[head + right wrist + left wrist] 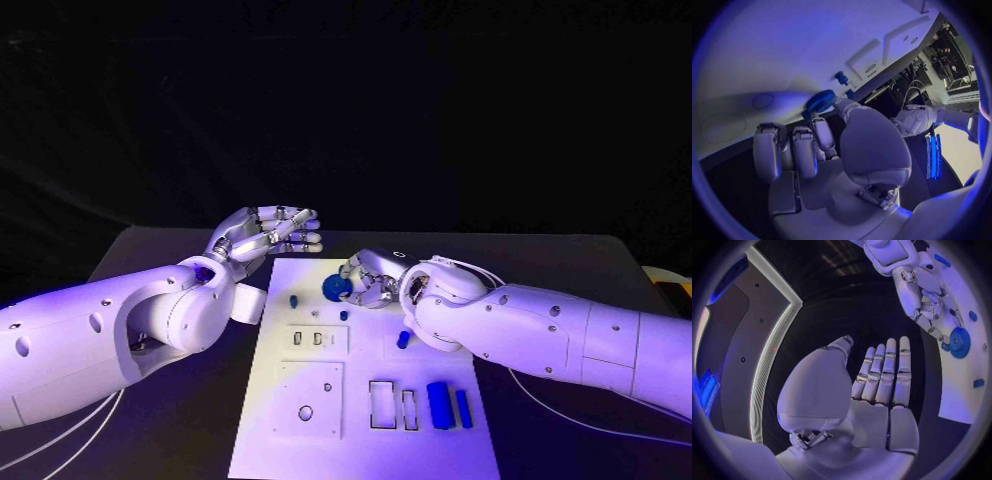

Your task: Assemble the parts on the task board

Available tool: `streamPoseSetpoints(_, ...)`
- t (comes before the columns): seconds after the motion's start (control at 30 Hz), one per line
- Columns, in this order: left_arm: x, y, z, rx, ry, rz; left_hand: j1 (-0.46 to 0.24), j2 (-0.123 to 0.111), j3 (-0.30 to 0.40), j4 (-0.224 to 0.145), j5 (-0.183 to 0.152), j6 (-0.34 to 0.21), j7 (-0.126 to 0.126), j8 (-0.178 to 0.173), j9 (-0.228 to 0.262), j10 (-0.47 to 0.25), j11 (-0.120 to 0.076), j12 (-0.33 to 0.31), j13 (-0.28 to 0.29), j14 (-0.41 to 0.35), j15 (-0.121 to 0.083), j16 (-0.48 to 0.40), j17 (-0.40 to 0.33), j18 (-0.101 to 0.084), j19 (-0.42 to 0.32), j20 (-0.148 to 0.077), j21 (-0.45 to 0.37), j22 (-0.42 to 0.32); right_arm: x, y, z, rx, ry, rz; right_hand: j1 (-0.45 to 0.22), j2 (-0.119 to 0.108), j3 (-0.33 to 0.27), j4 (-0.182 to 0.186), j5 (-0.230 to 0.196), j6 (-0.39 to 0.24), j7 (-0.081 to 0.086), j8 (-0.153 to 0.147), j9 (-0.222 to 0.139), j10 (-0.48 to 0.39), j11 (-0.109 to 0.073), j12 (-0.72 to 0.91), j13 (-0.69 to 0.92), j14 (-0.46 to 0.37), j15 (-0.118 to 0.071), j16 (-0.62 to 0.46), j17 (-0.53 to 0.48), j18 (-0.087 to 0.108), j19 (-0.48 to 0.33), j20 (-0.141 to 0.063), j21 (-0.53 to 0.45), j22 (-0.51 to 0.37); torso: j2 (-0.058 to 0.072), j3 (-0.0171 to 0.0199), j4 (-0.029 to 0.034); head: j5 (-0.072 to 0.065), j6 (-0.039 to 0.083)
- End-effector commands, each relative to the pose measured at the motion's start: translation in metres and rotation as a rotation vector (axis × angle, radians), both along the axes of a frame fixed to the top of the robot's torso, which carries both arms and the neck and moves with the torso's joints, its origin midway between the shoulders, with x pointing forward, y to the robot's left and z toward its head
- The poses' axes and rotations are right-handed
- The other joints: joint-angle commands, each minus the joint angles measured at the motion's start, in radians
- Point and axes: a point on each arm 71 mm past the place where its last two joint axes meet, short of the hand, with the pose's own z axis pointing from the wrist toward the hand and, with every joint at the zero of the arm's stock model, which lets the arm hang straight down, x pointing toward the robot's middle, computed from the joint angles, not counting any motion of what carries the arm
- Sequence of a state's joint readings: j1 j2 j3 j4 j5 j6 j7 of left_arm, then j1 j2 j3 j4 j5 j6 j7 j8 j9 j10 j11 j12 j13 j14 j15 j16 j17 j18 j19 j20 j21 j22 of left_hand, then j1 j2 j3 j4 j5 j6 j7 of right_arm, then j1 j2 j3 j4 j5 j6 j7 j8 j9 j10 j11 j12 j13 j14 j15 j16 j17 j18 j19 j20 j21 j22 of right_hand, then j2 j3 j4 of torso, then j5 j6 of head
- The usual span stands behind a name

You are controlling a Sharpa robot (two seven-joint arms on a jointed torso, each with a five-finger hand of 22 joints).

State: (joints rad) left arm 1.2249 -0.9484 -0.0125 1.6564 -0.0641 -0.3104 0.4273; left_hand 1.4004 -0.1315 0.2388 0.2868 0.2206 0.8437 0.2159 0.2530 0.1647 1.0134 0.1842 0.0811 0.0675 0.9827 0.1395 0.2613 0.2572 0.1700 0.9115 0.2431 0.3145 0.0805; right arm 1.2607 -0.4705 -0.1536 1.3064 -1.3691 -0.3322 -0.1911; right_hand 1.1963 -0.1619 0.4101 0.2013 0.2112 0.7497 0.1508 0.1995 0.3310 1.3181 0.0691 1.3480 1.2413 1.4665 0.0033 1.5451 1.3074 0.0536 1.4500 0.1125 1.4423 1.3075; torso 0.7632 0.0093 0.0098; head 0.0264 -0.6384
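One blue gear (336,289) sits at the far end of the task board (281,440), and we see the right hand (378,279) pinching it: in the right wrist view the thumb and a finger meet on the toothed disc (820,101), the other fingers curled beside it. We cannot tell whether the gear touches the board or is held just above it. From the left wrist view the gear (959,342) shows against the board's white face (961,390), with the right hand (924,300) on it. Near the gear we note two small blue pegs (293,300) standing on the board, one at (343,314), and a further blue piece (404,340) close under the right arm. At the near end two blue bars (440,405) lie side by side next to two rectangular slots (384,403). Our left hand (264,233) holds nothing; its fingers (886,372) are extended, side by side, and it hangs just off the board's far left corner, above the black table (577,440).
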Motion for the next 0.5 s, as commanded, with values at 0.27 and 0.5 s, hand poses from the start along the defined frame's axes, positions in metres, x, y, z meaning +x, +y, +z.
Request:
streamPoseSetpoints(0.27, 0.000, 0.000, 0.001, -0.008, -0.007, -0.008, 0.002, 0.008, -0.004, 0.000, -0.001, -0.007, 0.027, -0.004, -0.001, 0.000, 0.004, -0.006, 0.000, -0.007, 0.002, -0.005, 0.001, 0.014, 0.000, 0.003, -0.007, -0.001, -0.004, -0.014, 0.012, 0.093, -0.126, -0.010, 0.014, 0.009, 0.023, -0.017, 0.018, 0.027, 0.008, -0.001, -0.003, 0.014, 0.006, 0.013, 0.016, 0.085, 0.000, 0.004, 0.169, -0.010, 0.003, -0.003, -0.002, 0.114, 0.000, 0.0015, -0.0011, 0.001, -0.001)
streamPoseSetpoints(0.5, 0.001, 0.002, 0.001, -0.007, -0.007, -0.005, 0.005, 0.009, -0.004, 0.000, -0.001, -0.006, 0.026, -0.004, -0.001, 0.002, 0.003, -0.006, 0.001, -0.008, 0.002, -0.007, 0.004, 0.014, 0.000, 0.003, -0.008, -0.002, -0.013, -0.048, 0.030, 0.265, -0.117, 0.026, 0.056, 0.004, 0.057, -0.065, -0.004, 0.048, 0.023, -0.011, -0.013, -0.001, 0.019, 0.001, 0.004, 0.074, 0.011, -0.008, 0.124, 0.002, -0.032, 0.006, -0.042, 0.073, -0.005, 0.0019, -0.0060, -0.002, -0.004)
